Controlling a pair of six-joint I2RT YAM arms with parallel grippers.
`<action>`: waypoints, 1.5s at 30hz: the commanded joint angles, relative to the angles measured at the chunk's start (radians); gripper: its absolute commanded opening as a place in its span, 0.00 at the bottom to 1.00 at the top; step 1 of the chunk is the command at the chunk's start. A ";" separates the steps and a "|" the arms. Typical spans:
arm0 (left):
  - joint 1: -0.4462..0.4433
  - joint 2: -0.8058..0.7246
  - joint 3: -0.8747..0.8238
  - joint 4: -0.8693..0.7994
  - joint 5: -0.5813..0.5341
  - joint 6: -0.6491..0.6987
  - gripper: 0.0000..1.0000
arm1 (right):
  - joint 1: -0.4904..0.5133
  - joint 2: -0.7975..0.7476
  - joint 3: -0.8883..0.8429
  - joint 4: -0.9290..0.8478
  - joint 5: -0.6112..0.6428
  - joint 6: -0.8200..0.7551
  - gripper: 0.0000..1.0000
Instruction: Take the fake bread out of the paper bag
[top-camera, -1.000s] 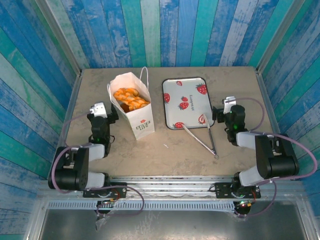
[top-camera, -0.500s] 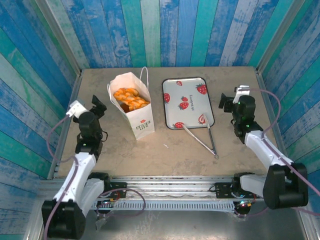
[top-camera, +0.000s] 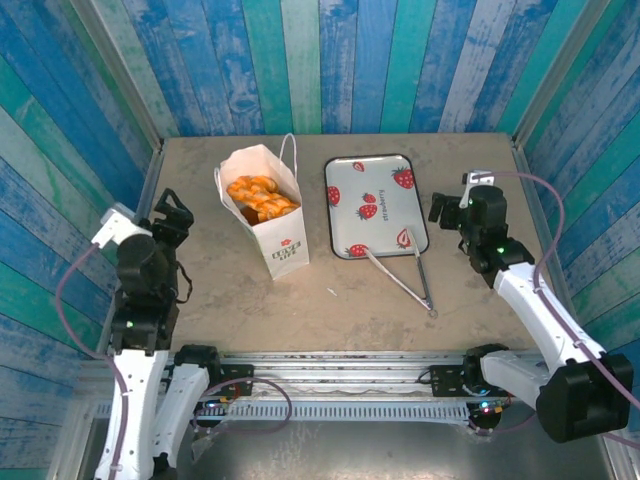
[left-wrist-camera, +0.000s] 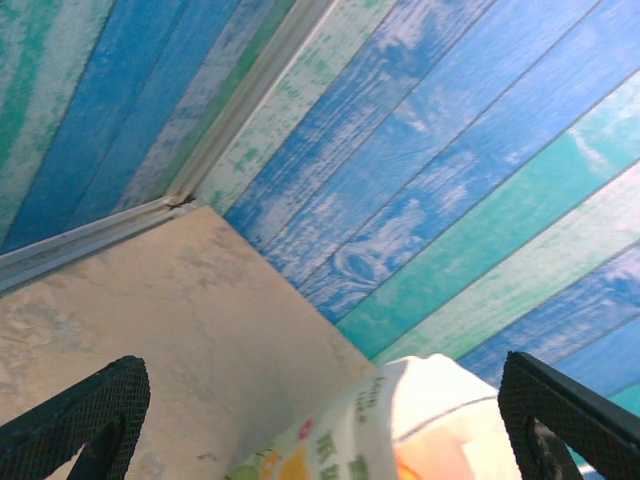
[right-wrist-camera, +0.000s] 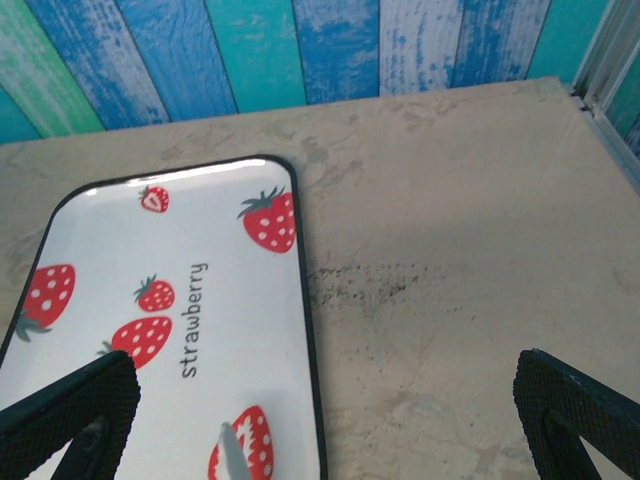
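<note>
The white paper bag (top-camera: 268, 215) stands upright at the table's left middle, its top open. The fake bread (top-camera: 260, 198), several golden-orange pieces, lies inside it. My left gripper (top-camera: 172, 213) hangs open to the left of the bag, apart from it and holding nothing. In the left wrist view the bag's upper edge (left-wrist-camera: 400, 425) shows low between the wide-apart fingertips (left-wrist-camera: 110, 395). My right gripper (top-camera: 446, 208) is open and holds nothing, just right of the strawberry tray. Its fingertips (right-wrist-camera: 575, 395) frame part of the tray and bare table.
A white strawberry-printed tray (top-camera: 375, 205) lies right of the bag, also in the right wrist view as the tray (right-wrist-camera: 170, 300). Metal tongs (top-camera: 405, 275) rest with their tips on its near edge. Blue plank walls (top-camera: 330, 60) close in the table's back and sides.
The left arm has lifted and swung left, away from the bag. The right arm has stretched upward, its gripper now slightly farther back beside the tray. Both grippers stayed open.
</note>
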 joint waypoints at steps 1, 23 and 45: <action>0.003 -0.001 0.082 -0.116 0.093 -0.009 0.94 | 0.027 -0.008 0.044 -0.089 0.029 0.019 1.00; 0.001 0.276 0.367 -0.301 0.423 0.059 0.94 | 0.054 -0.077 0.016 -0.132 0.053 0.045 1.00; -0.061 0.484 0.287 -0.247 0.417 0.111 0.94 | 0.085 -0.061 0.013 -0.125 0.060 0.059 1.00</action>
